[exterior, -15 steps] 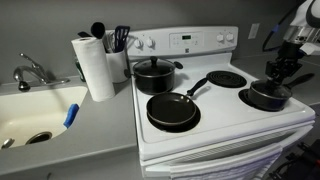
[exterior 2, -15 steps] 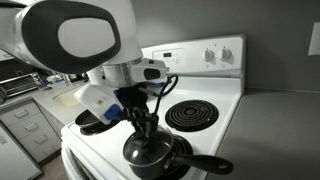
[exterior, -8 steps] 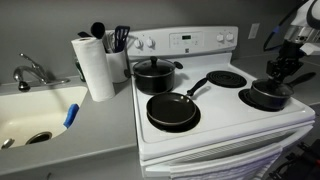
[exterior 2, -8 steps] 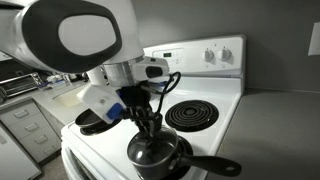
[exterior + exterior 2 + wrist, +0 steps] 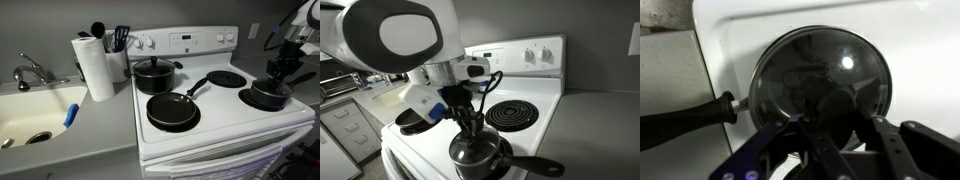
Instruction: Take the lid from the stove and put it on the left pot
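Observation:
The clear glass lid point(image 5: 820, 65) with its metal rim sits on the small low black pot point(image 5: 266, 98), whose long handle point(image 5: 680, 112) points left in the wrist view. The pot stands on the front burner of the white stove point(image 5: 215, 125), at the right in an exterior view. My gripper point(image 5: 837, 118) is straight above it, with its fingers closed around the lid's black centre knob. The lid point(image 5: 472, 152), the pot handle point(image 5: 535, 168) and the gripper point(image 5: 470, 128) also show in an exterior view. The pot's body is visible below the lid in the exterior views.
A wide black frying pan point(image 5: 172, 110) sits on the other front burner. A taller lidded black pot point(image 5: 153, 75) stands behind it. A bare coil burner point(image 5: 512, 114) lies behind the small pot. A paper towel roll point(image 5: 97, 68), utensil holder point(image 5: 118, 45) and sink point(image 5: 35, 115) are beside the stove.
My gripper, the lid and the small pot have shifted very slightly sideways on the burner. The grip on the knob looks the same.

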{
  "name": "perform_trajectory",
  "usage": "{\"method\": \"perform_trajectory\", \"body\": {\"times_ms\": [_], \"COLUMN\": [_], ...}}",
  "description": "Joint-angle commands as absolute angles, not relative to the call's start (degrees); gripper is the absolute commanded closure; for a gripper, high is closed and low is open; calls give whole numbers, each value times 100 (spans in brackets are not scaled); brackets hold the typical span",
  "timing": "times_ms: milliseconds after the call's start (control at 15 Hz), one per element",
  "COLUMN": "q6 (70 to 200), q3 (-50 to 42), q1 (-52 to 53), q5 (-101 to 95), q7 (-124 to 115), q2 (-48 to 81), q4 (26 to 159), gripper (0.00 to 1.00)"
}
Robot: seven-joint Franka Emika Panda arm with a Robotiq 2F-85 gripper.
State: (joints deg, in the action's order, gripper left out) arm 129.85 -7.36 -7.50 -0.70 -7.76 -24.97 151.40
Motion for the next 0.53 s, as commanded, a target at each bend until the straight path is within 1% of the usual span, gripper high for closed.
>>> {"method": "perform_trajectory", "body": {"times_ms": [0, 67, 267, 333, 467], "q6": [13128, 13134, 13181, 13170, 13104], "q3": [-602, -594, -566, -554, -529], "q1": [-860, -863, -861, -867, -866], "q5": [-220, -262, -357, -395, -437], "q7": [-781, -793, -825, -848, -890], "q2": [-2221, -2203, -2140, -2122, -2147], "q4": [15076, 15071, 15049, 15034, 14995], "gripper": [34, 29, 6, 2, 0]}}
